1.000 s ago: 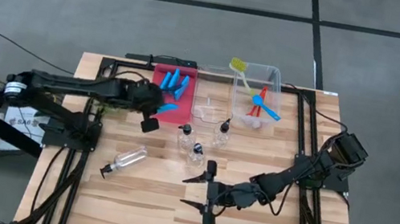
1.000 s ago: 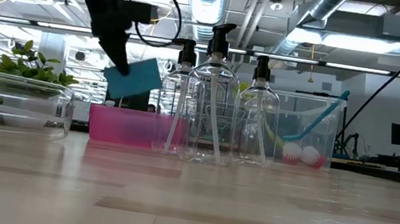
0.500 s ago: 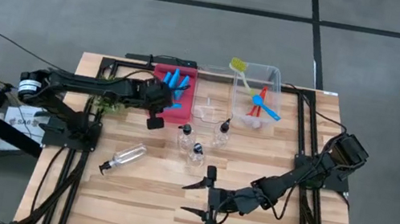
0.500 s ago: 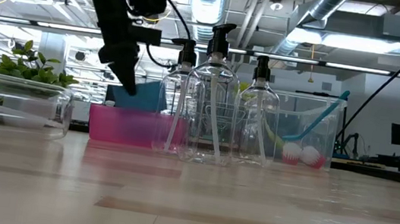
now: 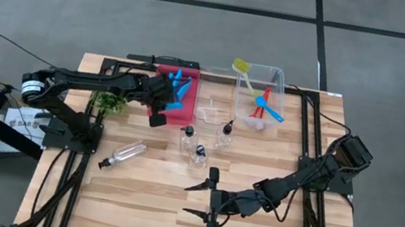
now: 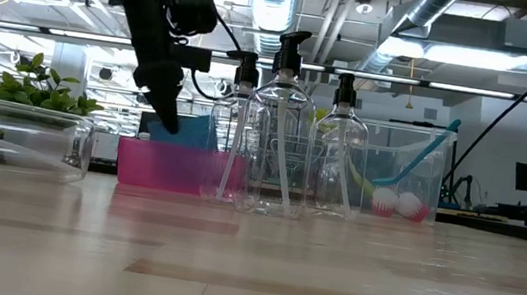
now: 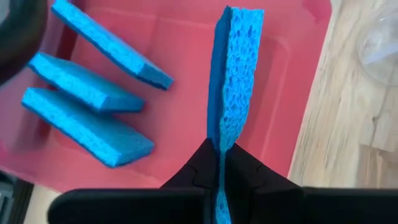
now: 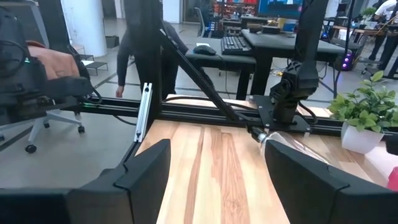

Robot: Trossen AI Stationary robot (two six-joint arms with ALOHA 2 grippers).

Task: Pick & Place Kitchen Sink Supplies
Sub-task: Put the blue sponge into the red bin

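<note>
My left gripper (image 5: 163, 111) is shut on a bright-blue sponge (image 7: 234, 74) over the near part of the red tray (image 5: 161, 74); three more sponges (image 7: 87, 87) lie in the tray. In the low view the held sponge (image 6: 197, 129) shows just behind the tray's rim (image 6: 171, 164). Three clear pump bottles (image 5: 198, 152) stand upright at mid-table; another bottle (image 5: 123, 154) lies on its side at the near left. Brushes (image 5: 263, 103) rest in a clear bin (image 5: 279, 77). My right gripper (image 5: 210, 203) hangs open over the near middle, holding nothing. My left gripper pinches one end of the sponge (image 7: 219, 163) between its two fingers, on the two broad faces, which are squeezed thin there. The fingers slant down from the near left. The sponge stands on edge and reaches out beyond the fingertips over the tray; whether it touches the tray I cannot tell.
A small green plant (image 5: 109, 102) stands beside the tray, under my left arm. A second clear bin (image 5: 211, 103) sits between the tray and the brush bin. Bare wood lies along the near edge (image 5: 135, 218). A person walks in the room beyond (image 8: 140, 43).
My left gripper has gone down and toward the table's far edge with the sponge, from above the tray's near side to low over the tray. The sponge has sunk behind the tray's rim in the low view.
</note>
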